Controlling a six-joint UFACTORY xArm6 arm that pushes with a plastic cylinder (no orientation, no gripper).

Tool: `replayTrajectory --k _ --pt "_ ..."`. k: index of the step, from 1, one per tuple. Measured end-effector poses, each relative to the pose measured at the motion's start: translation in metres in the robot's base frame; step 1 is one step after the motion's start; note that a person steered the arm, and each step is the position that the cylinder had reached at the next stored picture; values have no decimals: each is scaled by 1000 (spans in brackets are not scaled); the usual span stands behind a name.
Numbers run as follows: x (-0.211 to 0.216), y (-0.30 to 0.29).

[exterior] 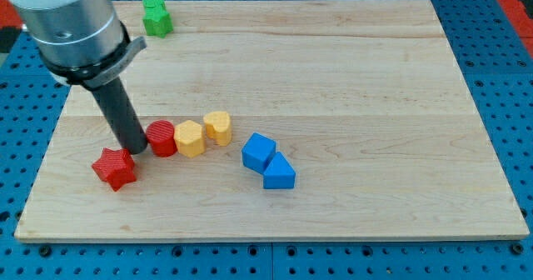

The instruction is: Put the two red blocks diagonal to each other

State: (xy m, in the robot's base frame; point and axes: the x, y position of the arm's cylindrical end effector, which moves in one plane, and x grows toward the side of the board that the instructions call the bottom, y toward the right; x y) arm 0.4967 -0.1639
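Note:
A red star-shaped block (114,167) lies at the lower left of the wooden board (333,80). A red round block (161,138) sits up and to its right, touching a yellow hexagonal block (190,138). My tip (136,149) is between the two red blocks, at the star's upper right and against the left side of the round one. The rod rises up and to the left from there.
A yellow block (218,127) sits right of the hexagonal one. A blue cube (258,152) and a blue triangular block (279,173) lie touching near the middle bottom. A green block (156,15) sits at the board's top left edge.

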Motion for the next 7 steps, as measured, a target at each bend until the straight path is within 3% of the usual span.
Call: replayTrajectory --k 1,3,4,6,7 --pt "11 13" --pt "25 -33" --pt "6 -13" --pt "-50 -28" --pt "-56 22"
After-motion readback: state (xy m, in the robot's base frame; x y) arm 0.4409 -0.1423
